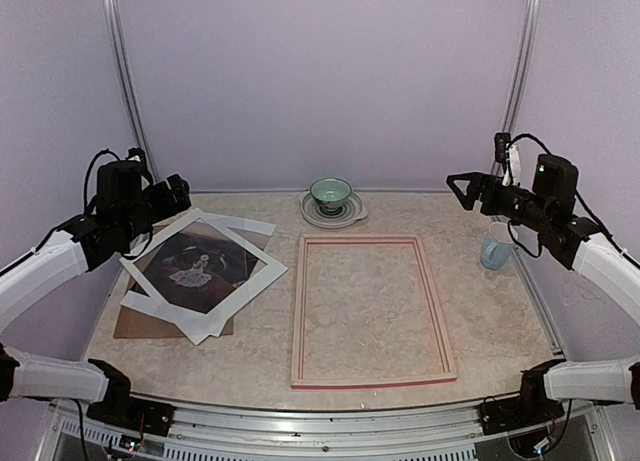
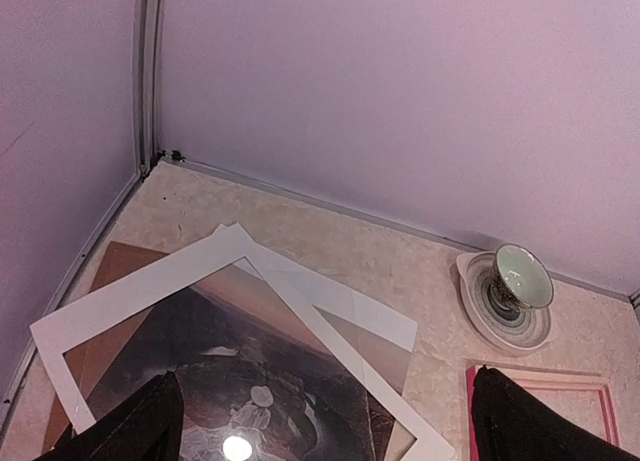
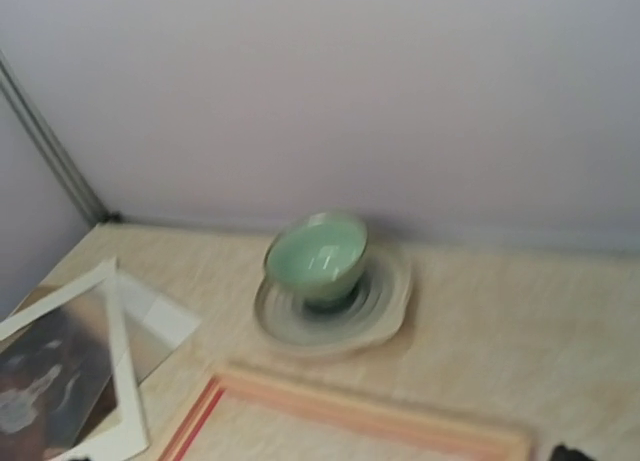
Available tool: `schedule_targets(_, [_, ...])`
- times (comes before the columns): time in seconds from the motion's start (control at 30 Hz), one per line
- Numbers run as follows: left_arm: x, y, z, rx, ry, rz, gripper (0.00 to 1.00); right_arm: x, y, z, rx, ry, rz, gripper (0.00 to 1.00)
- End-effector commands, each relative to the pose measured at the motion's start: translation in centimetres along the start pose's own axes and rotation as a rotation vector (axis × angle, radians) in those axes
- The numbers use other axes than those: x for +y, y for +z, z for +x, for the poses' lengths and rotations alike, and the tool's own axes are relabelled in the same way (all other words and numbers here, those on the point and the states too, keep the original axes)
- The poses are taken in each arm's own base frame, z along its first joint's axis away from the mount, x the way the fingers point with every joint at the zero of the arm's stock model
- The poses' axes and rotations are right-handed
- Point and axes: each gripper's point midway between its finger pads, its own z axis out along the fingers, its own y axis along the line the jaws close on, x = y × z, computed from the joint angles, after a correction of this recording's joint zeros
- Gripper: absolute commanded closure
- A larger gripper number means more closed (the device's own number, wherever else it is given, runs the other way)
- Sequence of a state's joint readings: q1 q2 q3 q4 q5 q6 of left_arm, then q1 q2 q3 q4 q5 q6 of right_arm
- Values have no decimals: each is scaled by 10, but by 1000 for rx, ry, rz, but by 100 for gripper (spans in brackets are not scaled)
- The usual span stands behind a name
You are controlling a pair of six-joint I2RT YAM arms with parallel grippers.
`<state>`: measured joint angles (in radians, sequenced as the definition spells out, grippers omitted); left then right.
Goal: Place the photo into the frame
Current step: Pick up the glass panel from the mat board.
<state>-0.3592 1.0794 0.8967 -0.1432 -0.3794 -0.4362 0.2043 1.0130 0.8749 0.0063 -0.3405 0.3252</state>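
The photo (image 1: 195, 261) lies at the left on a brown backing board (image 1: 135, 321), with a white mat border (image 1: 255, 271) lying over it. It also shows in the left wrist view (image 2: 200, 341) and at the right wrist view's left edge (image 3: 40, 381). The frame (image 1: 300, 311) lies flat at the table's centre, pale wood side up, with nothing inside it; its corners show in the wrist views (image 2: 560, 381) (image 3: 380, 411). My left gripper (image 1: 175, 193) hangs open above the photo's far corner, empty. My right gripper (image 1: 462, 189) is raised at the far right, open and empty.
A green bowl (image 1: 330, 193) stands on a grey ringed plate (image 1: 345, 217) at the back centre, just beyond the frame. A pale blue cup (image 1: 495, 249) stands right of the frame under my right arm. A second white sheet (image 1: 250, 224) sticks out behind the mat.
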Motion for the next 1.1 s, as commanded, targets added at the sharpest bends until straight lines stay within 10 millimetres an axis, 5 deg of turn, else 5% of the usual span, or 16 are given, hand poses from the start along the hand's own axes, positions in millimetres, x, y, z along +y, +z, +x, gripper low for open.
schedule_targets(0.0, [-7,8,11,45,-27,39,1,16,25,23,94,120,-74,1])
schedule_targets(0.37, [-24,24,50,179,55,40,1,80,103,93,313,161,-189,1])
schedule_targets(0.63, [-29,35,93,321,148,-68,1,162,150,143,451,101,-333,1])
schedule_targets(0.9, [-12,23,145,402,-60,-66,1,254,184,205,612,73,-470,1])
schedule_targets(1.07, [3,14,147,359,-142,-103,1,296,198,240,702,76,-519,1])
